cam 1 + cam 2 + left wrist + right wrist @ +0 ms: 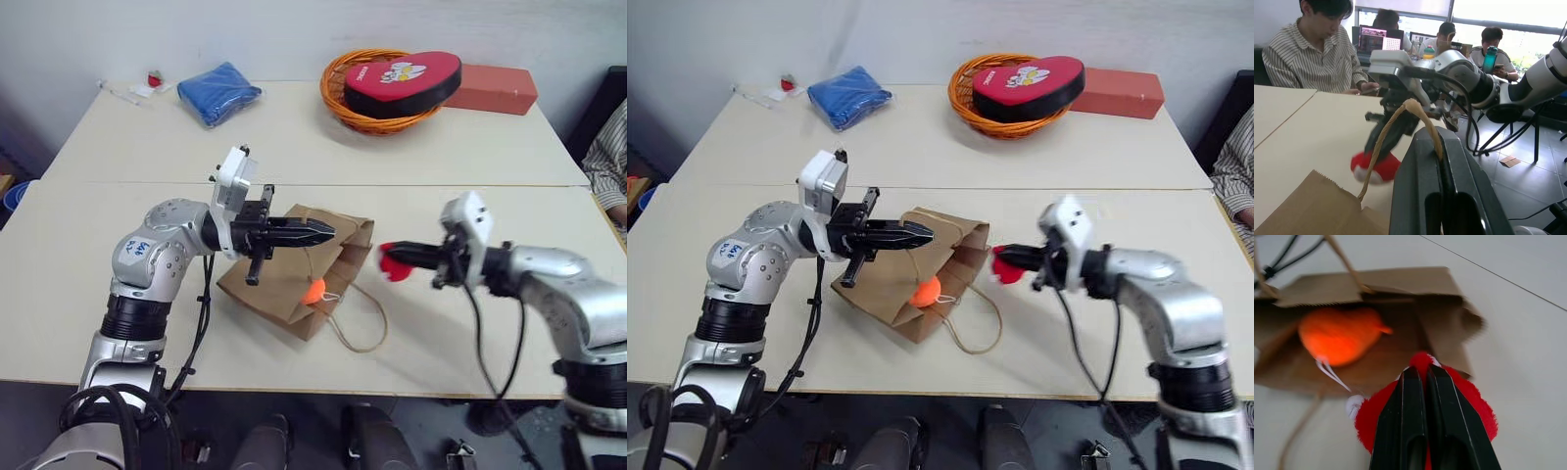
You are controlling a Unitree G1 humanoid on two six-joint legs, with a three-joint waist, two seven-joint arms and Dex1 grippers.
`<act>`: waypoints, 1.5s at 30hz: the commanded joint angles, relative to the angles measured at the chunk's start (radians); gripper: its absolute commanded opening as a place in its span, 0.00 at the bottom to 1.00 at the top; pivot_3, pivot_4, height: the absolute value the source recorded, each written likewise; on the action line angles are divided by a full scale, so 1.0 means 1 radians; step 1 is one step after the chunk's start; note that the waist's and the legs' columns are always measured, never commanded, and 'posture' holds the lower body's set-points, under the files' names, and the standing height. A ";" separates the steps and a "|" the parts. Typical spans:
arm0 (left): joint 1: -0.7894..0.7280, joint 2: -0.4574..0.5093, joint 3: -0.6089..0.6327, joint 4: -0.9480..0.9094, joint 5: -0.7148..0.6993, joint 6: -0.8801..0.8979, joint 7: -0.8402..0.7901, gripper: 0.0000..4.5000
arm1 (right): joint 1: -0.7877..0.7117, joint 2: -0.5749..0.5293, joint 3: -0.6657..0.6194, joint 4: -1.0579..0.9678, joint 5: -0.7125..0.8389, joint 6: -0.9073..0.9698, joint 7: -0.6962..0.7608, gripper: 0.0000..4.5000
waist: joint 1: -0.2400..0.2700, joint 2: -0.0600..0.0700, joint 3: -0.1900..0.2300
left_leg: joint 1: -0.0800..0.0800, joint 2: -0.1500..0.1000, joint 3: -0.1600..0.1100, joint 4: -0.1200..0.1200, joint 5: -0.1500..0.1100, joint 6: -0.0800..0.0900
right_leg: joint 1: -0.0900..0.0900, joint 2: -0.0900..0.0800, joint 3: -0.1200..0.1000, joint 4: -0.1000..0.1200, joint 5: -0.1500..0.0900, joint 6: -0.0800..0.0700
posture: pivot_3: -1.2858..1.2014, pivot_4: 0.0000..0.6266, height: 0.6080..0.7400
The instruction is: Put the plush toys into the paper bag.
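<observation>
A: Quick status. Your left gripper (318, 232) is clamped on the cord handle (1400, 113) of the paper bag (279, 284), lifting the upper lip so the mouth gapes toward your right side. The bag lies on the near table (88, 294), between your two arms.

B: And the toys?

A: The orange plush toy (313, 290) sits at the bag's mouth, just inside the opening by the look of the right wrist view (1342, 335); its white loop (1332, 374) trails out over the lower edge. I'd count that one as in, or nearly. The red plush toy (395, 262) is pinched in your right gripper (400, 258), fingers squeezed together on it, held off the table just beside the bag's open end.

B: So half done?

A: Roughly. One toy in the bag, one in hand but not yet in. What's left: you carry the red one through the opening and let go. The mouth looks narrow and the orange toy sits right at the entrance, so you may nudge it.

B: Anything else around?

A: The folded blue cloth (218, 92) and the orange basket (338, 98) with the red heart-shaped cushion (404, 81) are on the far table, well apart. A person in a striped shirt (1308, 54) sits to the right, past the table's edge.
</observation>
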 commanded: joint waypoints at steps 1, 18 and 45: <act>-0.019 -0.004 0.019 -0.018 -0.021 0.000 0.003 0.00 | -0.002 0.067 0.046 -0.044 -0.012 -0.013 -0.107 0.01 | 0.002 0.000 0.000 | 0.000 -0.001 0.000 0.000 0.000 0.000 | 0.000 -0.001 0.000 0.000 0.000 0.000 | 0.52 0.24 1.00; -0.029 -0.006 0.009 -0.026 -0.025 0.029 -0.031 0.00 | -0.176 0.426 0.248 0.485 -0.293 -0.465 -0.272 0.01 | -0.028 0.000 0.000 | -0.001 -0.001 0.000 -0.001 0.000 0.000 | -0.003 -0.001 0.000 0.002 0.000 0.000 | 0.52 0.24 1.00; 0.025 0.009 0.030 -0.067 -0.025 0.016 -0.006 0.00 | 0.239 -0.217 -0.173 -0.032 0.352 0.403 -0.016 0.99 | 0.001 0.000 0.000 | -0.010 -0.002 0.001 0.003 0.000 0.000 | -0.009 -0.001 0.001 0.003 0.000 0.000 | 0.52 0.24 1.00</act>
